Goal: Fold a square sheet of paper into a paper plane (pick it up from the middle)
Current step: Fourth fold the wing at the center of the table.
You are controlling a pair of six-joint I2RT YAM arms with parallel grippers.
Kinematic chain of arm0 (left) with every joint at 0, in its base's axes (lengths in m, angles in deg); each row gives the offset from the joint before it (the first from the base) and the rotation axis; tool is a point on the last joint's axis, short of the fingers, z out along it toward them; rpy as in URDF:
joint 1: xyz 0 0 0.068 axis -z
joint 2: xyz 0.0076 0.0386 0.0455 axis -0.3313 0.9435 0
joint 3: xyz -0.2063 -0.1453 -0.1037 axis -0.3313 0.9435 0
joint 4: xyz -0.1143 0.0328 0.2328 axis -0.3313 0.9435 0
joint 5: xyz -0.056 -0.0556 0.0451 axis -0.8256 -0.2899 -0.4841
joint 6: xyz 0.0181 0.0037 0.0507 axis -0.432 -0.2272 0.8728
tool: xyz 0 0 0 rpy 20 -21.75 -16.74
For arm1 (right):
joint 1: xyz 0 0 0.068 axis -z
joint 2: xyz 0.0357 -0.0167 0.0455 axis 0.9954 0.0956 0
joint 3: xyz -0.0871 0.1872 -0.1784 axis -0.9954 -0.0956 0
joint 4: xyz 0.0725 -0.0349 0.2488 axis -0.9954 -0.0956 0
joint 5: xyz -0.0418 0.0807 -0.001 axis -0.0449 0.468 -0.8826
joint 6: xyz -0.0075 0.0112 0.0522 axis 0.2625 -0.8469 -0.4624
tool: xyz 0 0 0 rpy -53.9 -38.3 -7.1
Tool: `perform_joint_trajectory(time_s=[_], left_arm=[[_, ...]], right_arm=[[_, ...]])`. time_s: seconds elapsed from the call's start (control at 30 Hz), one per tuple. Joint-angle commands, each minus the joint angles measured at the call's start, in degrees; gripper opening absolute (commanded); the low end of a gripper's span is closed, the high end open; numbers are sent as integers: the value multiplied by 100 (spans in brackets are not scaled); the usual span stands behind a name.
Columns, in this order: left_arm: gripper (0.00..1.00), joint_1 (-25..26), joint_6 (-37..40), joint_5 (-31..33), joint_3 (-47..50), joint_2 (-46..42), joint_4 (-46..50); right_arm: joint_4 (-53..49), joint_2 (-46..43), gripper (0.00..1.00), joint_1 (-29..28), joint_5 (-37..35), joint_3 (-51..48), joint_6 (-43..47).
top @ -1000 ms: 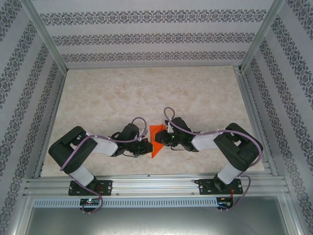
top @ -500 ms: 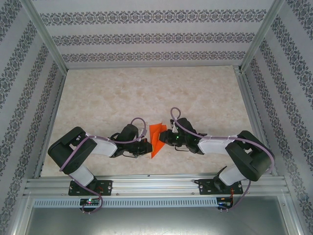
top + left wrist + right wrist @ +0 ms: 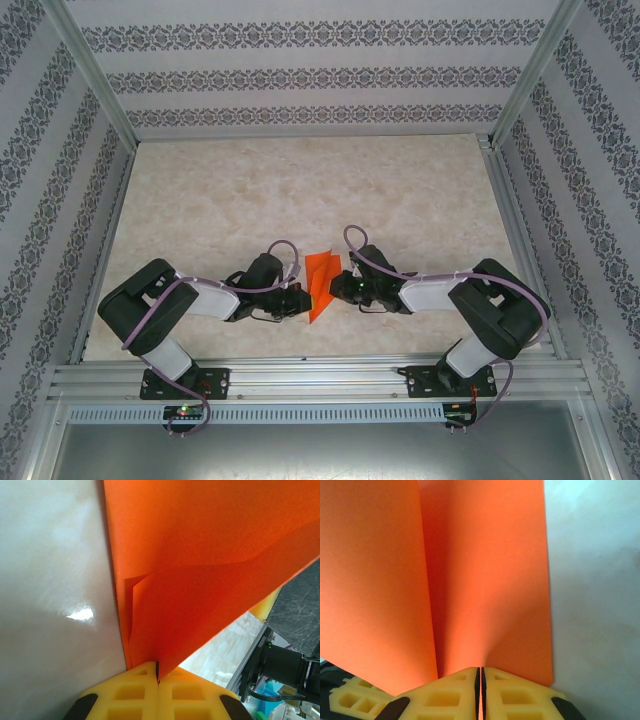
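Pinching paper (image 3: 317,283), both jaws meet (edges cropped).

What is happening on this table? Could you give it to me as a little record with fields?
Object: orange-red sheet of paper, partly folded, layers overlapping
Left gripper: shut on one edge of the sheet
Right gripper: shut on the sheet from the opposite side
Position: sheet between the two grippers, towards the near edge of the table
Stage: folding under way, plane not finished
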Motion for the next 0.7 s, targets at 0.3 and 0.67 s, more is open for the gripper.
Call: perform_joint_trajectory(time_s=[0.3,0.67], left_arm=[[0,-280,922,-135,-167,217,1690],[0,-282,594,-94,-35,302,1203]], right_arm=[[-900,-734,14,-112,-639,-91,130],[-372,-876,16,-305,370,480,468]])
